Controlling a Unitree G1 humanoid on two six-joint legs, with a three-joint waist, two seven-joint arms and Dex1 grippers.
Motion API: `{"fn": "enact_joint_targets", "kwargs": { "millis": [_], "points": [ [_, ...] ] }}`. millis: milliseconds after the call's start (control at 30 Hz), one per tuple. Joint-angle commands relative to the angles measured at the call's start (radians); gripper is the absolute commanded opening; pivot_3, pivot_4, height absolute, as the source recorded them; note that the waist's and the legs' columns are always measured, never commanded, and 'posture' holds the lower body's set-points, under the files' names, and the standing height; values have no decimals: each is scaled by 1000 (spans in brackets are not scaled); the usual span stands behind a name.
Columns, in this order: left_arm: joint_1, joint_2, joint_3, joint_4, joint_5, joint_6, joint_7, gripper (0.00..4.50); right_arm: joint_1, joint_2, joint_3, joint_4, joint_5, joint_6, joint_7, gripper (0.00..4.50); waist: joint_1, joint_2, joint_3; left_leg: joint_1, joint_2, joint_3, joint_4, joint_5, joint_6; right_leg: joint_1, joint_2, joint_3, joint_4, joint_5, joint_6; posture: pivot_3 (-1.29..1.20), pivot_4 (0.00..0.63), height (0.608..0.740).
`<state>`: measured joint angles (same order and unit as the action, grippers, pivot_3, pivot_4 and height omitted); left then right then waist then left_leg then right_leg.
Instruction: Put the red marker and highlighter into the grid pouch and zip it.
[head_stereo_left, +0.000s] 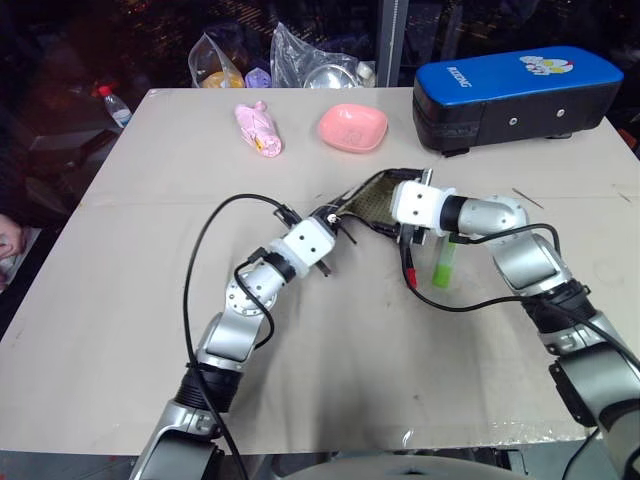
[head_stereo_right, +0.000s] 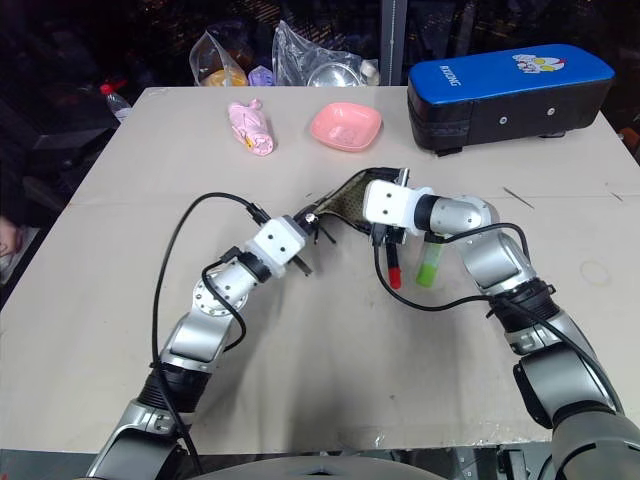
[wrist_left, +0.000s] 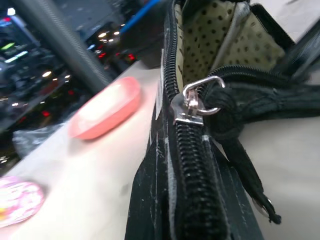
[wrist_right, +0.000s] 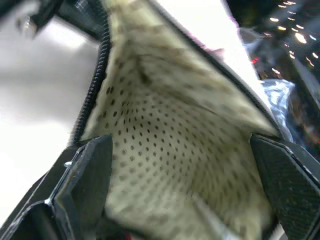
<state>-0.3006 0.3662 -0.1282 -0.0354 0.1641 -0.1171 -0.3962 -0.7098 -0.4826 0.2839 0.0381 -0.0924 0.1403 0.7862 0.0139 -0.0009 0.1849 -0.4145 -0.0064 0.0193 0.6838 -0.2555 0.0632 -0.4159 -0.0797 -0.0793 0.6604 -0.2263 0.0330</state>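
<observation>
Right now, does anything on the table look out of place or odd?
Yes: the red marker and highlighter lie on the table under the right pincer, outside the open, raised pouch.

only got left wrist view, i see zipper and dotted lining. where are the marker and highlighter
observer: Both lie on the table outside the pouch: marker and highlighter side by side beside the right wrist.
operator: what's the right gripper doing
observer: The right gripper is open, its fingers spread inside the pouch's mouth against the lining.
operator: and mine
observer: The left gripper is shut on the pouch's other end, holding it off the table.
</observation>
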Motion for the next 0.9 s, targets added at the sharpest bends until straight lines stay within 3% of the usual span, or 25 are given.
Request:
{"fn": "enact_joint_targets", "kwargs": {
  "millis": [33,133,267,467,767,900],
  "points": [
    [6,13,42,-63,-27,4,8,0,86,-14,-139,-229,175,265,27,4445,6,0,0,0,0,-1,0,0,1,0,-1,-1,-1,0,0,0,150,740],
    [16,22,58,-62,-37,5,4,0,198,-39,-180,-409,268,554,14,4445,7,0,0,-1,0,-1,0,-1,1,1,-6,-2,-2,0,0,0,150,740],
    [14,25,65,-50,-43,0,-1,0,288,28,-191,-506,295,839,-131,4445,0,0,0,0,0,-1,0,-1,2,1,-8,-2,-2,0,0,0,150,740],
    [10,25,57,-42,-40,-3,1,0,332,57,-97,-494,253,952,-244,4445,1,0,0,0,0,-1,0,-1,1,0,-7,-2,-1,1,-1,0,150,740],
    [7,28,59,-40,-40,-4,0,0,234,82,-95,-509,293,990,-263,375,-1,0,0,0,-1,-1,0,-1,2,0,-5,-2,-2,1,-1,0,150,740],
    [1,30,68,-31,-47,0,1,0,144,38,-165,-568,347,1064,-224,279,0,0,0,0,0,-1,0,-1,2,0,0,-2,-2,1,-1,0,150,740]
  ]
}}
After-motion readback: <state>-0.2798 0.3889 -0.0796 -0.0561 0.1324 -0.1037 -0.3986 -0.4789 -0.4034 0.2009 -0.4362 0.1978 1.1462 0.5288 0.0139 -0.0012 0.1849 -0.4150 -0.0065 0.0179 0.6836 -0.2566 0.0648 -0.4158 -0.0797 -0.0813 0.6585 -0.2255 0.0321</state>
